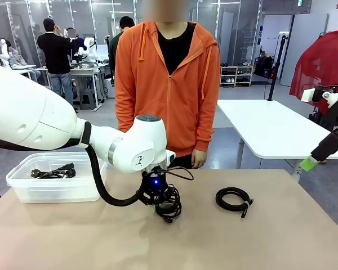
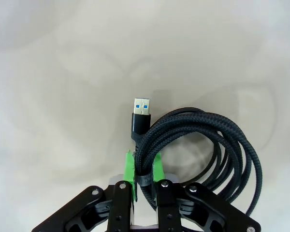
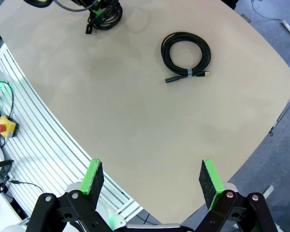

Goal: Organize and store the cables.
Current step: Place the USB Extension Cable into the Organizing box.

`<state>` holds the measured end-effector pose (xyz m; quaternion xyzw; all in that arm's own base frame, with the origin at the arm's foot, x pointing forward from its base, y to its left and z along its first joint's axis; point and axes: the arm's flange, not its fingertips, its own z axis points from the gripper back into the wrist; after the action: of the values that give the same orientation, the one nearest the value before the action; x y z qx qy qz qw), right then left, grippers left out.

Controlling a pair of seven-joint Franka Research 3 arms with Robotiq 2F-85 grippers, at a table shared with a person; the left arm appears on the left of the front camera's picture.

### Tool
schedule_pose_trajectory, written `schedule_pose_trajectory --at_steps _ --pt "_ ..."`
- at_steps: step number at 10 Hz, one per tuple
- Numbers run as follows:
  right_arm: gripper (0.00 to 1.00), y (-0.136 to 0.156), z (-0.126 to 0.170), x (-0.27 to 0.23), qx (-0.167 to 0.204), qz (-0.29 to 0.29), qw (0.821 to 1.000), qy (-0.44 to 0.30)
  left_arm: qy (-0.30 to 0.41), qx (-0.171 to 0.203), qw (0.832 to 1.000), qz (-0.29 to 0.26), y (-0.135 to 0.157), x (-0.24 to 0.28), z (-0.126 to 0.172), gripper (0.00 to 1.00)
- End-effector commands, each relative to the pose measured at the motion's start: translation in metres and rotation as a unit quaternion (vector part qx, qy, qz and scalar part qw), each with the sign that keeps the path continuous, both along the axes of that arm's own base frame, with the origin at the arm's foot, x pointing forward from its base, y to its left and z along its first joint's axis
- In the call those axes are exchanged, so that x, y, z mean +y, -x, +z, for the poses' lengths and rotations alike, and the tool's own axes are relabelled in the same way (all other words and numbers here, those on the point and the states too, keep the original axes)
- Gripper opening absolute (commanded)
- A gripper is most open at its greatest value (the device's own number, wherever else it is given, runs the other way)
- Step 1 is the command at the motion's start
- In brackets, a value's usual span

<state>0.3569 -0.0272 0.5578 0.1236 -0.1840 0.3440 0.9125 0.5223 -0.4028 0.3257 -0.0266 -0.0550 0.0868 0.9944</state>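
My left gripper (image 1: pixel 156 205) points down over the middle of the table, shut on a coiled black braided cable (image 1: pixel 172 208). In the left wrist view the green pads (image 2: pixel 129 169) pinch the coil's strands (image 2: pixel 208 145), and a USB plug (image 2: pixel 141 108) sticks out past them, close above the tabletop. A second black cable coil (image 1: pixel 232 199) lies flat on the table to the right, also seen from my right wrist (image 3: pixel 186 53). My right gripper (image 3: pixel 151 179) hangs open and empty, high beyond the table's right edge (image 1: pixel 310 163).
A clear plastic bin (image 1: pixel 22 169) stands at the table's left with black cables (image 1: pixel 55 171) inside. A person in an orange hoodie (image 1: pixel 169 84) stands at the far side, one hand (image 1: pixel 198 159) hanging near the table edge. Another white table (image 1: pixel 270 126) stands behind on the right.
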Motion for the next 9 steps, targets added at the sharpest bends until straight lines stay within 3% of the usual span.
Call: schedule_pose_trajectory --at_steps 1,2,3,6,9 --pt "1.00 0.000 0.000 0.000 0.003 -0.002 1.000 0.003 -0.014 -0.015 0.996 -0.083 0.018 0.003 0.059 0.00" --pt "1.00 0.000 0.000 0.000 0.003 -0.002 1.000 0.003 -0.023 -0.041 0.991 -0.124 0.029 0.002 0.100 0.00" --pt "1.00 0.000 0.000 0.000 0.003 -0.002 1.000 0.003 -0.017 -0.052 0.989 -0.136 0.035 0.002 0.121 0.00" --pt "1.00 0.000 0.000 0.000 0.003 -0.002 1.000 0.003 -0.026 -0.064 0.987 -0.146 0.037 0.011 0.138 0.00" --pt "1.00 0.000 0.000 0.000 0.003 -0.002 1.000 0.003 -0.012 -0.065 0.983 -0.171 0.046 0.066 0.182 0.00"
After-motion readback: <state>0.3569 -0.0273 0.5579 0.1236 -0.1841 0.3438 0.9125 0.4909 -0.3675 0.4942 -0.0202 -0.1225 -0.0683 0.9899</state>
